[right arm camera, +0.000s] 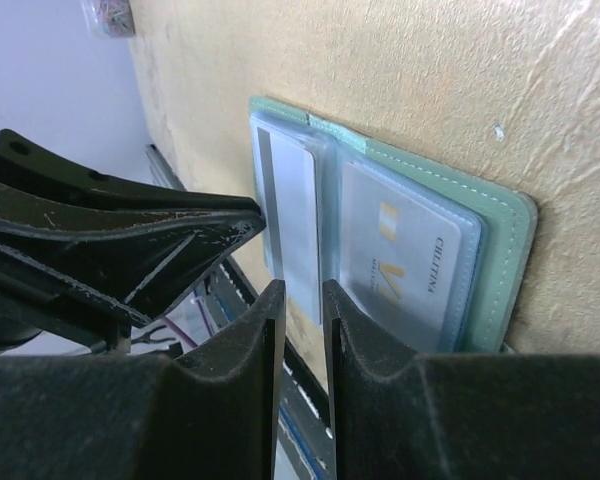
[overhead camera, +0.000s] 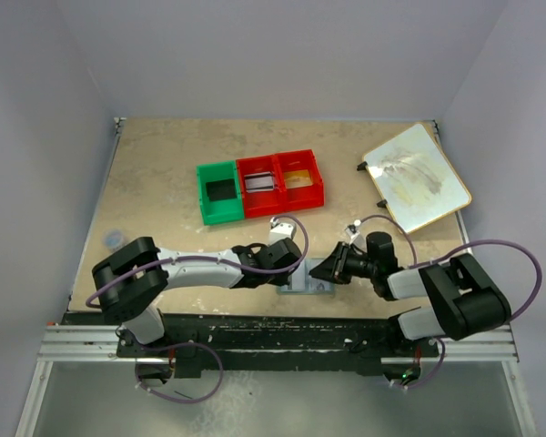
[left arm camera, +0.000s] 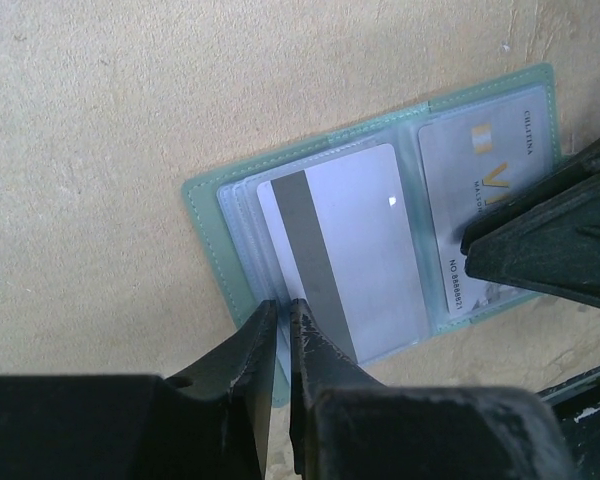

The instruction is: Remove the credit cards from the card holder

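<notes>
The left hand (left arm camera: 285, 308) has its fingers drawn almost together, with only a thin slit between them. The tips sit at the near edge of the card holder (left arm camera: 205, 215), right at the corner of a silver card (left arm camera: 365, 240) that has a dark magnetic stripe. Whether the fingers nip that corner or merely meet it cannot be told. The silver card lies over the half of the holder just ahead of these fingertips, among the clear sleeves. Whether it is on a sleeve or in one is not clear.

The right hand (right arm camera: 303, 290) is released: its fingers stand a little apart with nothing between them, and the tips are low over the holder's edge near the fold. Seen from the left wrist, one of its fingers reaches onto the other half. There a second card (left arm camera: 470, 160) with gold lettering sits in its clear pocket.

The card holder lies open and flat on the table (overhead camera: 164, 173), between the two hands.

Farther out, beyond both hands, stands a row of bins, a green bin (overhead camera: 220, 191) touching a red bin (overhead camera: 280, 182). Well apart, past the right hand's outer side, lies a cream board (overhead camera: 417, 177).
</notes>
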### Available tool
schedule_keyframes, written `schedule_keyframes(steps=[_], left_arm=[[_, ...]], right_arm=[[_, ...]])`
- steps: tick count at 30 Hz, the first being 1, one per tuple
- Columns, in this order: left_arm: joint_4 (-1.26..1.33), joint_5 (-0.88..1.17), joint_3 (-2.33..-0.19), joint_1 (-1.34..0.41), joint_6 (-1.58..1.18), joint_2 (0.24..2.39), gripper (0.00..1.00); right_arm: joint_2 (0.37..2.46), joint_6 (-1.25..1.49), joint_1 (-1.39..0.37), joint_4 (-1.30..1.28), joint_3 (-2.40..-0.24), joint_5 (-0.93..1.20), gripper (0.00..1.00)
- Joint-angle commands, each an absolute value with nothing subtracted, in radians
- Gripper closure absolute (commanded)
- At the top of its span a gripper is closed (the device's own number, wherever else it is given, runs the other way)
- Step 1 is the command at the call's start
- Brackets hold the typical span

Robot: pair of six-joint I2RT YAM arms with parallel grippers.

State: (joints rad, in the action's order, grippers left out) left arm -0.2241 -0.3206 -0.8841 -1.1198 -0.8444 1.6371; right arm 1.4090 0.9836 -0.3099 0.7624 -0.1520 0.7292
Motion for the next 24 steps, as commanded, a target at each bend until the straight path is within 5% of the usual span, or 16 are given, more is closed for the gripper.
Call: schedule_keyframes(steps=[1, 14, 24], left_arm=[[-0.214, -0.311, -0.871, -1.123, -0.826, 1.647, 0.94], [-0.23, -0.315, -0.89, -1.13, -0.822, 1.663, 0.99], [-0.23, -0.314, -0.883, -1.147, -0.824, 1.678, 1.0]], right_arm=[[1.42, 0.964, -0.329, 0.768, -0.172, 0.761, 0.75], [1.597, 1.079, -0.416, 1.011, -0.18, 0.754, 0.85], [1.604, 1.147, -0.423, 0.98, -0.143, 0.646, 0.8]])
